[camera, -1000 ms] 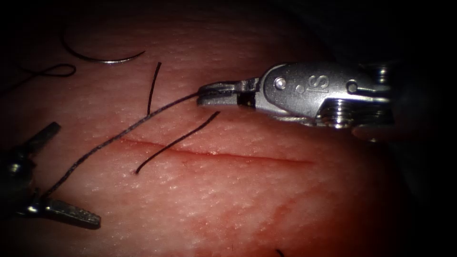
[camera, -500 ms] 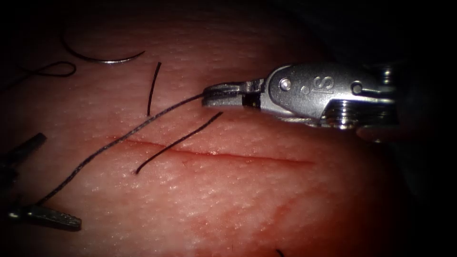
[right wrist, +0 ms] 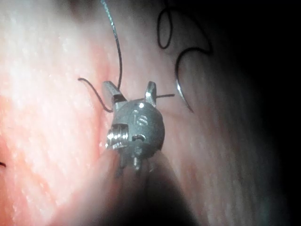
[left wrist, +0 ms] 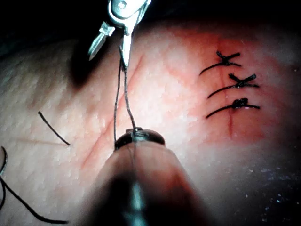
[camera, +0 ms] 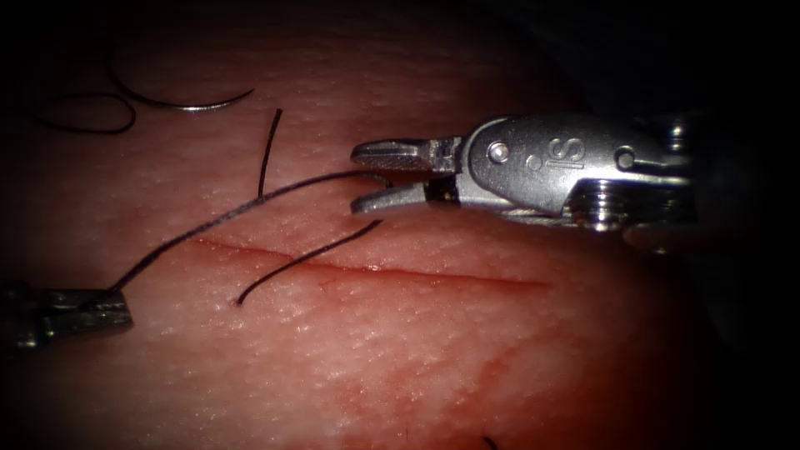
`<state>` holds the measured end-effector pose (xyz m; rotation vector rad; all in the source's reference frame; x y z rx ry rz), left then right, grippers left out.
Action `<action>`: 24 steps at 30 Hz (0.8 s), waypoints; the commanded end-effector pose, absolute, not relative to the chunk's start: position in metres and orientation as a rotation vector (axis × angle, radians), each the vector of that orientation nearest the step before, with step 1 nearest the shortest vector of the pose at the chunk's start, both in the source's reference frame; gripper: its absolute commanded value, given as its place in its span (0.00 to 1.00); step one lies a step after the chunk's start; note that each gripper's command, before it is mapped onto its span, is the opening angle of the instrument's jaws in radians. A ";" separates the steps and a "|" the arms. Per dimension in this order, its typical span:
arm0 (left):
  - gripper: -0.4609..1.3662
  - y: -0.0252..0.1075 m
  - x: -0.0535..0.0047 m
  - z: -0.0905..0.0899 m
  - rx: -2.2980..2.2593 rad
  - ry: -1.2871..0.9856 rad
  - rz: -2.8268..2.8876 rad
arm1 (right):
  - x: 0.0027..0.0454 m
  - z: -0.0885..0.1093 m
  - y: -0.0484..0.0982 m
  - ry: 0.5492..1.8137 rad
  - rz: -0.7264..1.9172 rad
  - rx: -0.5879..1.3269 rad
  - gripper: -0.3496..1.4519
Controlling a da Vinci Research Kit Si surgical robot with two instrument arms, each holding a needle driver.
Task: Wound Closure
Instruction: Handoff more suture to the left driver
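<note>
My right tool (camera: pixel 357 179) stands above the horizontal cut (camera: pixel 400 272), jaws open, holding nothing. The dark thread (camera: pixel 225 210) bends back at those open jaws and runs down-left to my left tool (camera: pixel 125 308), which is shut on it near the cut's left end. The curved needle (camera: pixel 183 105) lies free on the tissue (camera: pixel 433 358) at the far upper left, not in it and held by neither tool. In the left wrist view the thread (left wrist: pixel 123 94) stretches from my left tool (left wrist: pixel 138 135) to the open right tool (left wrist: pixel 108 60). The right wrist view shows the spread jaws of the right tool (right wrist: pixel 128 84) and the needle (right wrist: pixel 183 94).
One cut end of thread lies loose above the cut; the piece across it is part of the thread my left tool holds. A thread loop (camera: pixel 92 112) trails beside the needle. Three tied stitches (left wrist: pixel 230 82) sit on a separate cut beside this one. Red fluid stains the tissue below the cut.
The right tool's jaws opened and let go of the thread. The left tool's jaws closed on the thread while it shifted up toward the cut's left end.
</note>
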<state>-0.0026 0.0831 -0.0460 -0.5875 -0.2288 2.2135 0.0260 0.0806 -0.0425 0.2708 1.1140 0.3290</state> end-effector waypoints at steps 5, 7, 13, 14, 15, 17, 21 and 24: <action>0.06 0.083 -0.0020 -0.046 -0.592 -0.219 2.227 | 0.0252 -0.042 0.081 1.115 0.326 0.277 0.96; 0.06 0.083 -0.0019 -0.046 -0.596 -0.216 2.245 | 0.0247 -0.042 0.081 1.116 0.323 0.279 0.96; 0.06 0.083 -0.0017 -0.047 -0.603 -0.207 2.297 | 0.0226 -0.042 0.082 1.125 0.313 0.293 0.95; 0.06 0.084 -0.0016 -0.047 -0.604 -0.205 2.296 | 0.0222 -0.042 0.082 1.126 0.311 0.296 0.95; 0.06 0.084 -0.0016 -0.047 -0.606 -0.201 2.295 | 0.0219 -0.042 0.082 1.126 0.315 0.302 0.94; 0.06 0.084 -0.0014 -0.047 -0.613 -0.190 2.302 | 0.0212 -0.042 0.082 1.126 0.310 0.309 0.91; 0.06 0.084 -0.0014 -0.047 -0.614 -0.181 2.296 | 0.0208 -0.042 0.082 1.131 0.308 0.306 0.89; 0.06 0.085 -0.0015 -0.047 -0.620 -0.177 2.290 | 0.0207 -0.042 0.082 1.132 0.305 0.304 0.89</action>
